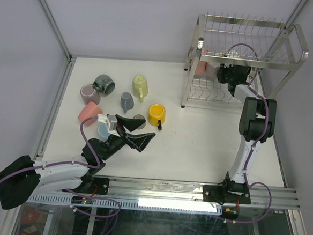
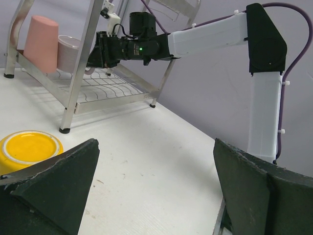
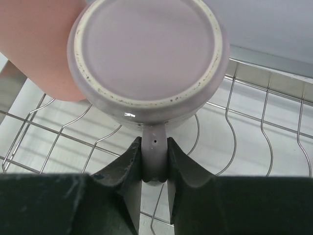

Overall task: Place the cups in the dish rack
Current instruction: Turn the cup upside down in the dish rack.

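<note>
On the wavy lower shelf of the dish rack (image 1: 291,38), my right gripper (image 3: 154,142) is shut on the handle of an upturned mauve mug (image 3: 146,54). A salmon pink cup (image 3: 39,44) stands bottom-up right beside the mug. My left gripper (image 1: 136,126) is wide open and holds nothing. It hovers high over the table beside a yellow cup (image 1: 156,114). That yellow cup (image 2: 27,149) shows just left of my left finger in the left wrist view.
Loose cups lie on the table's left: dark grey-green (image 1: 103,83), mauve (image 1: 90,94), salmon (image 1: 89,113), yellow-green (image 1: 140,85), grey-blue (image 1: 126,100), light blue (image 1: 103,130). A taupe cup (image 1: 139,118) sits by my left fingers. Rack legs (image 2: 66,117) stand on the table.
</note>
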Motion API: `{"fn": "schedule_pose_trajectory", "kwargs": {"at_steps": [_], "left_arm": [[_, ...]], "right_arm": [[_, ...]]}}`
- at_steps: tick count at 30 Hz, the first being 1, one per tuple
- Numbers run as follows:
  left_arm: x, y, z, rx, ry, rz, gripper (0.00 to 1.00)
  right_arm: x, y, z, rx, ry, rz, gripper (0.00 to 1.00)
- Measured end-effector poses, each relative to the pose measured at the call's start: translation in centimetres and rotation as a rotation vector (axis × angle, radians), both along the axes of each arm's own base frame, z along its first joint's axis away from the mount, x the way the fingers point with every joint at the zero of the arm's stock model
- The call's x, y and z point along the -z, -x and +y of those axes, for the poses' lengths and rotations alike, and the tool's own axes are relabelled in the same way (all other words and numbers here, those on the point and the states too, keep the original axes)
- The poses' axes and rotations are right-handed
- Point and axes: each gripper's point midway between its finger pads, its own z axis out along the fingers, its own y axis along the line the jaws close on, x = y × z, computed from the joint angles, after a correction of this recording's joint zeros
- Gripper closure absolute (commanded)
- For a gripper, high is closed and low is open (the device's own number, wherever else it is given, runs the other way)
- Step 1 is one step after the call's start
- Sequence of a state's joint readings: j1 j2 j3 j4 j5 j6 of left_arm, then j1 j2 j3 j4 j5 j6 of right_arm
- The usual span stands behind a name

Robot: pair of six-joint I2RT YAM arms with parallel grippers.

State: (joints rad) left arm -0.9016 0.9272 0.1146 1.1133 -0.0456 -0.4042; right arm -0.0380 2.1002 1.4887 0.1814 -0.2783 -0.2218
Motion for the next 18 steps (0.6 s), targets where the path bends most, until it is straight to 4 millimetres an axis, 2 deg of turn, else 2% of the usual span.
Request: {"fn": "schedule_pose_trajectory", "kwargs": {"at_steps": [6, 13, 18], "left_arm": [[0.0, 0.0, 0.0, 0.000, -0.001, 0.000, 0.01], [0.1, 0.0, 0.0, 0.000, -0.003, 0.002, 0.01], [0.2, 0.0, -0.1, 0.000, -0.007, 0.006, 0.01]], "right_arm": [[-0.2, -0.2, 0.1, 0.001, -0.010, 0.016, 0.94], [0.0, -1.2, 0.0, 0.004, -0.013, 0.021, 0.89], [0.0, -1.5, 0.0, 0.005, -0.010, 0.016, 0.69]]}}
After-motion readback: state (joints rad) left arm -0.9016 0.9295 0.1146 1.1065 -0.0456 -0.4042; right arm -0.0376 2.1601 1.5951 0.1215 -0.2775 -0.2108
